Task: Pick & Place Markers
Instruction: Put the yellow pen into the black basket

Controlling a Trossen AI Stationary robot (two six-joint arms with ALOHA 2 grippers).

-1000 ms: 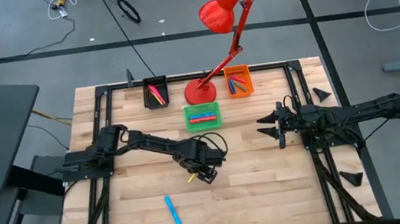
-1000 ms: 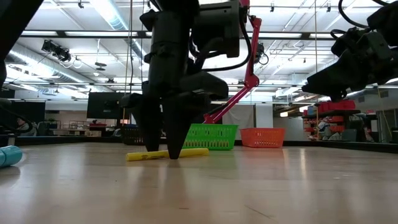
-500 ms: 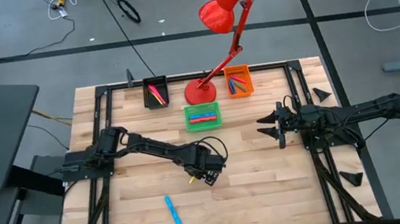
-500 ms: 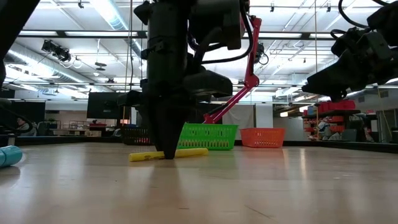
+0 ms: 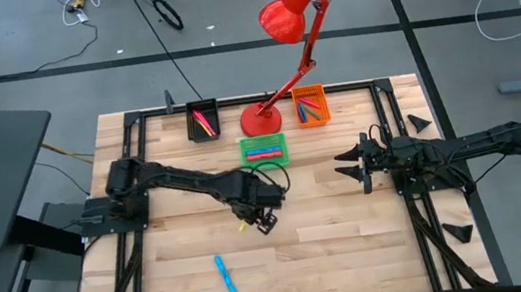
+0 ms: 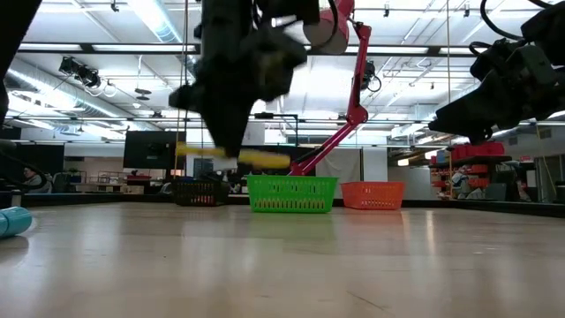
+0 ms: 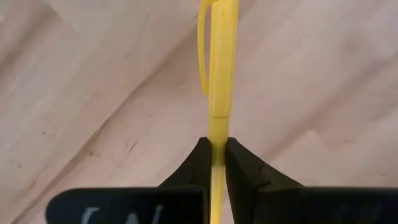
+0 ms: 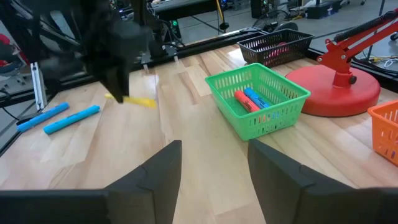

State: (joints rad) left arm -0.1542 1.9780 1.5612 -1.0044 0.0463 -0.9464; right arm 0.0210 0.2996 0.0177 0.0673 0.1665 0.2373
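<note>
The yellow marker [image 6: 237,156], earlier on the tabletop [image 5: 352,225], is now lifted, clamped in the left tool [image 7: 213,151]; the right tool [image 8: 211,163] is held wide, empty.

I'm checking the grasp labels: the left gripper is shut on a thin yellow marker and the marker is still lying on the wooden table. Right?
Not quite. The left gripper is shut on the thin yellow marker, but the marker is lifted clear of the wooden table, as the low view shows; it hangs roughly level in front of the green mesh bin.

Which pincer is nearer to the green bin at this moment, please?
Left. The left pincer, shut on the yellow marker, is just in front of the green bin; the right pincer waits farther off to its side.
</note>
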